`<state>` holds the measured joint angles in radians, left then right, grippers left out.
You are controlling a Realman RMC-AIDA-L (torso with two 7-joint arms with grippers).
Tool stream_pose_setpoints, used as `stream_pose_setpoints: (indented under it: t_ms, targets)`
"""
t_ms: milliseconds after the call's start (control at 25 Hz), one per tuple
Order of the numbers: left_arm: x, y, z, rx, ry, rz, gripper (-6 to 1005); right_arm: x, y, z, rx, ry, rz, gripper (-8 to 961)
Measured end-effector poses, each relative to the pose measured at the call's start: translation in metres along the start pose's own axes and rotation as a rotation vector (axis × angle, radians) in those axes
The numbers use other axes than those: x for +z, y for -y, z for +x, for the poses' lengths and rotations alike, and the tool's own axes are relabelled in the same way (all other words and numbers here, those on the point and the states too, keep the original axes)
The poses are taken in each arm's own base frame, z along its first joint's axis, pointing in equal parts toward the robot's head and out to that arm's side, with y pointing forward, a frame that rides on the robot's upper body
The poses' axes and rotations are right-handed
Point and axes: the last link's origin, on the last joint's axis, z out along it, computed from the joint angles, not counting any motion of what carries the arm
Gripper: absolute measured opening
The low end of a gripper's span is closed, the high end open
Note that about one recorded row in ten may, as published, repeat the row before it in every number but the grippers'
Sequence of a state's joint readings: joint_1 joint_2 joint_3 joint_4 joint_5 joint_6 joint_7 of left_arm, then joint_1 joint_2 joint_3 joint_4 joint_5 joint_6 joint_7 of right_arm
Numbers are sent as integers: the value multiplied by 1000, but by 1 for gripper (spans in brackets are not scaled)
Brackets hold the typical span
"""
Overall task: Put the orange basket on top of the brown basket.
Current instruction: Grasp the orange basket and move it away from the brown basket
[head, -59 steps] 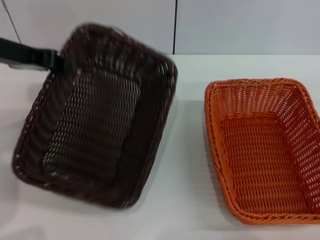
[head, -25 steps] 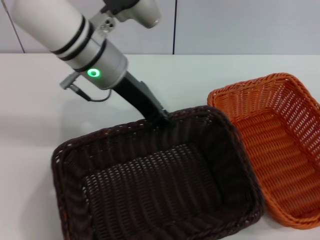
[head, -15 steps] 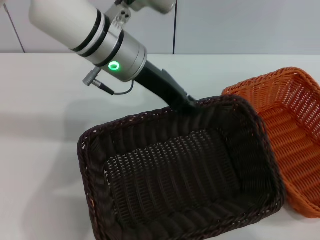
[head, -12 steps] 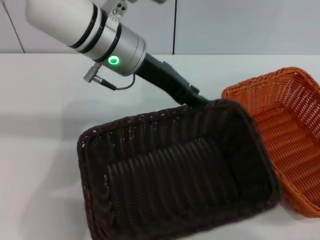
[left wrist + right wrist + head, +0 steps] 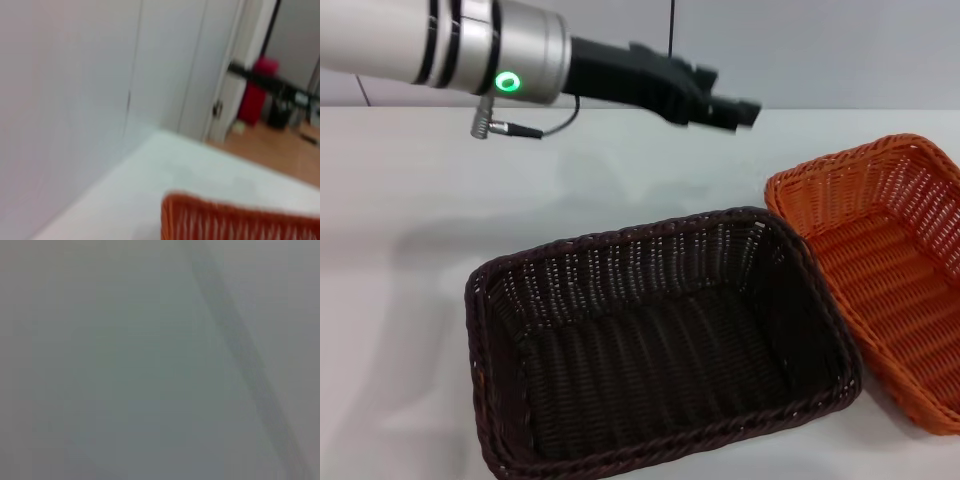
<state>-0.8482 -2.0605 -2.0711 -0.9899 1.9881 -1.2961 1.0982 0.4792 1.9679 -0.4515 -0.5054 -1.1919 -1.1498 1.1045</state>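
Note:
The brown basket (image 5: 650,350) sits on the white table (image 5: 410,210) at the front middle, with nothing holding it. The orange basket (image 5: 890,260) stands at the right. The brown basket's right end overlaps its left rim, and I cannot tell whether it rests on it. My left gripper (image 5: 735,108) hangs open and empty in the air above the brown basket's far rim, reaching in from the left. The left wrist view shows the orange basket's rim (image 5: 240,220). My right gripper is out of view.
A white wall with a dark seam (image 5: 671,15) stands behind the table. The left wrist view shows a doorway with a red object (image 5: 257,90) beyond the table's far end. The right wrist view shows only a blurred grey surface.
My left gripper carried the brown basket from the left to the middle against the orange basket, set it down, let go of its rim and rose clear. The orange basket was pushed right.

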Motion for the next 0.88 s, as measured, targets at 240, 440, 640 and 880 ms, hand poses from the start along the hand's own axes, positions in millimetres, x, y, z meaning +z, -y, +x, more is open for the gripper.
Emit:
stream_pose_setpoints:
  t_ms: [240,440,640,880]
  targets:
    - [-20,6,0,-28,-211,29,811,11,-29,-30,-151,-533,-463,546]
    - [-23,11,-3,-69,-283,51,841,-4,-46,-39,-332,-1035,-695,546]
    - [-21,13,-7,-112,-305,51,839,-12,-57,-41,-373,-1164,-789,546]
    - [-15,16,-18,-199,-336,37,838,-22,-70,-9,-459,-1404,-855,545]
